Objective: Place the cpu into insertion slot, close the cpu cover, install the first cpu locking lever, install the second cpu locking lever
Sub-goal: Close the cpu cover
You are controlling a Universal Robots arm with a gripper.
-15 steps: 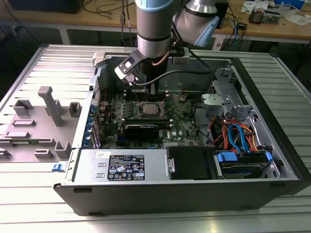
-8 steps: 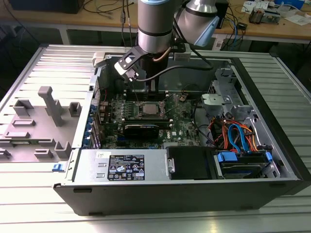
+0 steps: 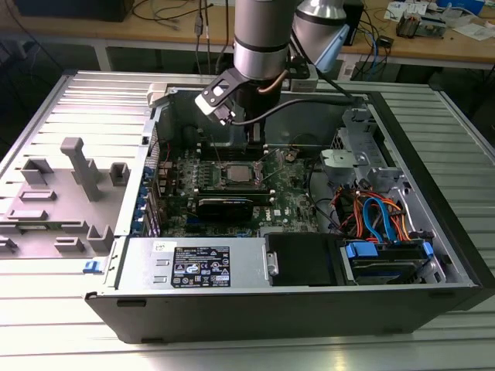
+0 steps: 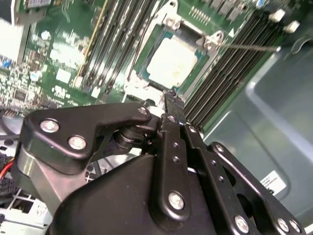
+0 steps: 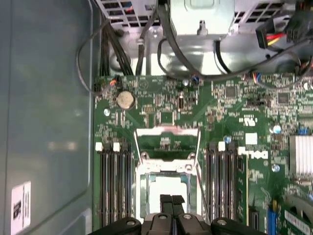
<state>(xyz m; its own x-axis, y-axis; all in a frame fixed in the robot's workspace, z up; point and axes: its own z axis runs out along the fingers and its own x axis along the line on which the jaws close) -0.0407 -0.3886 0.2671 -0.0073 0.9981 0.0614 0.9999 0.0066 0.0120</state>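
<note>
A ribbed silvery metal table is carrying an open black and grey desktop computer case, which is lying on its side directly beneath the pincer. A grey plastic fixture with upright posts is resting well apart from the pincer, toward the exterior view's left.

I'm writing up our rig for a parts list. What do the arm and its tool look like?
The arm is built from thick, silver-grey cylindrical segments, and a black cable loops off its wrist. In the second wrist view the tool is matte black, made of flat, rounded link bars pinned with silver screw heads and narrowing toward its tip.
</note>
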